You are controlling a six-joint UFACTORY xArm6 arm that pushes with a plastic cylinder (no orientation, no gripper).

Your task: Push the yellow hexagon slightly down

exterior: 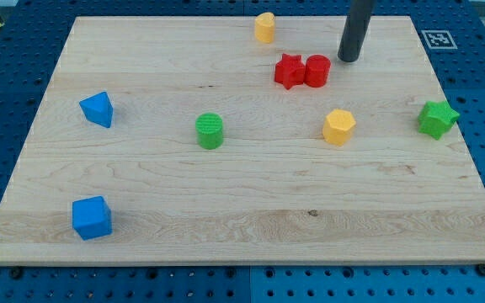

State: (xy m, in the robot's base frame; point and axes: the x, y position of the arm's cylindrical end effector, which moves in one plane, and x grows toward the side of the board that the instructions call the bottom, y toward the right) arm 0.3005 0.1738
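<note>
The yellow hexagon (338, 126) lies right of the board's middle. My tip (349, 59) stands above it toward the view's top, just right of the red cylinder (317, 71), with a small gap. The red star (290, 71) touches the red cylinder on its left. My tip is well apart from the yellow hexagon.
A second yellow block (264, 27) sits near the top edge. A green cylinder (210, 130) is at the middle left, a green star (437, 118) at the right edge. A blue triangular block (98, 108) and a blue cube (91, 217) are at the left. A marker tag (438, 38) sits beyond the wooden board (242, 227).
</note>
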